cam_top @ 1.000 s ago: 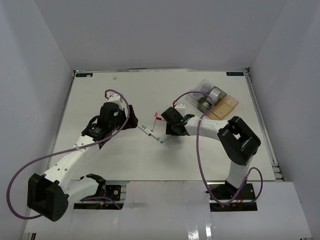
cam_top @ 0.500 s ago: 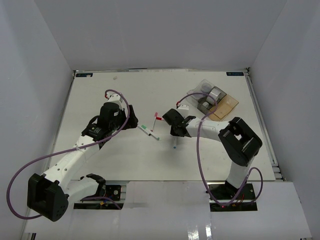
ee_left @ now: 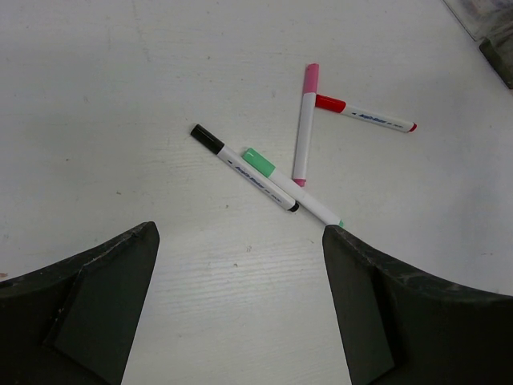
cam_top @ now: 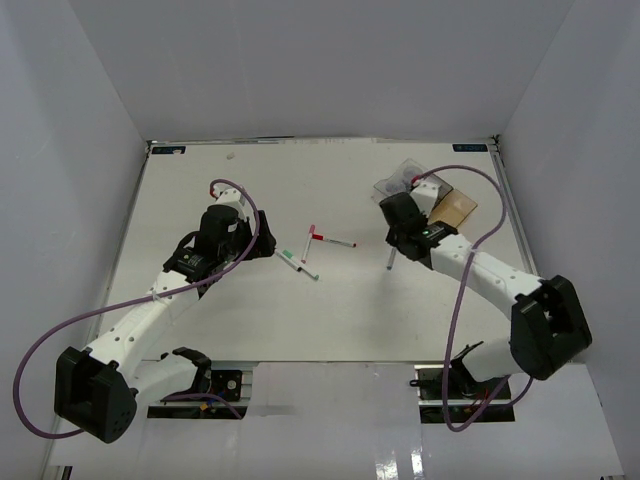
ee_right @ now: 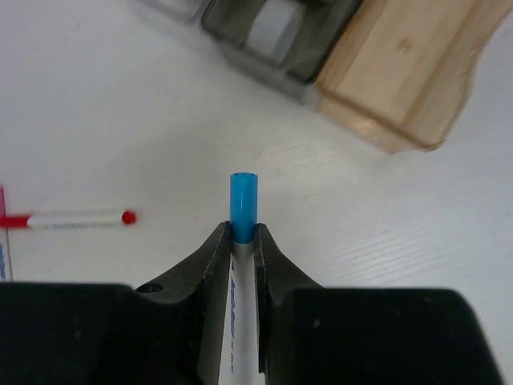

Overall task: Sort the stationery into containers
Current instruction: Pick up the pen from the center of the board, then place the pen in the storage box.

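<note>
The right claw (ee_right: 242, 241) grips the blue-capped marker (ee_right: 243, 196) tightly, cap pointing forward; ahead of it, apart, lie the grey bin (ee_right: 272, 36) and the amber bin (ee_right: 401, 72); the left claw (ee_left: 240, 273) stands wide and holds nothing; the black-capped marker (ee_left: 244, 168) lies just ahead of it.

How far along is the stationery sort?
Done: the grey bin holds a pale round item, too cropped to identify. In hand: the right claw grips the blue-capped marker near the amber bin. To do: the black-capped marker, green-capped marker, pink-capped marker and red-capped marker lie loose in front of the open left claw.
</note>
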Motion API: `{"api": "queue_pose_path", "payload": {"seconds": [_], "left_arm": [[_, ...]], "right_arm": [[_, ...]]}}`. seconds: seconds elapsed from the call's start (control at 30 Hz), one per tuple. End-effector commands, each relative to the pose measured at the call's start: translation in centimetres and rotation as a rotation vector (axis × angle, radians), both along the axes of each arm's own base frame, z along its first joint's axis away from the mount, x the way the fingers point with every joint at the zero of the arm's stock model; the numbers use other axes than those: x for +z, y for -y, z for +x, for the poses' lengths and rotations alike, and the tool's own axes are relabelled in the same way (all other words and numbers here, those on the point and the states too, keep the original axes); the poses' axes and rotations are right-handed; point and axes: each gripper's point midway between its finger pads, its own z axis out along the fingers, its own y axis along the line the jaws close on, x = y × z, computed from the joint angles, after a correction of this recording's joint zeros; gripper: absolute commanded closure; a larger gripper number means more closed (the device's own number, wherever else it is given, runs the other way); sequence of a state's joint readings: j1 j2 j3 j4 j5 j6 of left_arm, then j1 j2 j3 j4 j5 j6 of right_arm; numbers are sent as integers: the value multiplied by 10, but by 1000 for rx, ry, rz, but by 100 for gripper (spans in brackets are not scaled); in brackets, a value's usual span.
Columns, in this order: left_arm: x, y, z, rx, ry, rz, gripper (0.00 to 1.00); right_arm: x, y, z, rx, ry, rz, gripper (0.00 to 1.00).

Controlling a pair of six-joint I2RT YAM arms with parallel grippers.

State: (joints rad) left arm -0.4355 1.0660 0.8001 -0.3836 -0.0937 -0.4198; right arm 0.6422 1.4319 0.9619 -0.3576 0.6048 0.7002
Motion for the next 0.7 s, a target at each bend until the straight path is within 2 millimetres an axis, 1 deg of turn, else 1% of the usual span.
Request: {"api": "queue_pose_path", "payload": {"seconds": [0.0,0.03,0.1,0.13,0.2,0.23,0.27,0.3,0.33,0.37,0.4,0.43,0.47,0.5,0.53,0.57,0.67], "left_arm": [[15,0,4,7,34,-20,6],[15,0,4,7,33,-20,6],[15,0,4,9,34,-17,6],[14,-1,4,11,32,-17,6],[14,-1,4,14,32,-15,6],[14,-1,4,15,33,-15,6],[14,-2,4,17,33,-11,6],[14,-2,4,17,33,-11,6],[14,-2,4,18,33,-10,6],[13,-2,4,18,31,-9,6],[13,-2,4,18,32,-10,6],[13,-2,4,18,31,-9,6],[13,-2,4,18,29,-8,6],[13,-2,4,16,29,-8,6],[12,-1,4,14,27,-10,6],[12,-1,4,14,25,-9,6],[12,-1,4,9,23,-10,6]], "right_arm": [[35,60,23,-127,85,-52,89],[39,83,31,-182,93,-54,88],[50,99,43,-209,120,-45,87],[53,119,49,-260,125,-41,86],[58,129,64,-282,128,-6,85],[59,144,70,-319,135,9,84],[53,146,77,-322,118,25,84],[63,150,87,-339,141,45,84],[65,159,93,-359,143,58,84],[60,162,100,-368,130,62,84],[70,171,110,-392,155,79,84],[70,173,116,-396,153,88,83],[62,176,122,-405,136,87,83],[61,179,126,-413,134,91,83],[67,183,133,-423,147,99,83],[60,186,137,-430,133,96,82],[50,191,147,-436,112,94,81]]}}
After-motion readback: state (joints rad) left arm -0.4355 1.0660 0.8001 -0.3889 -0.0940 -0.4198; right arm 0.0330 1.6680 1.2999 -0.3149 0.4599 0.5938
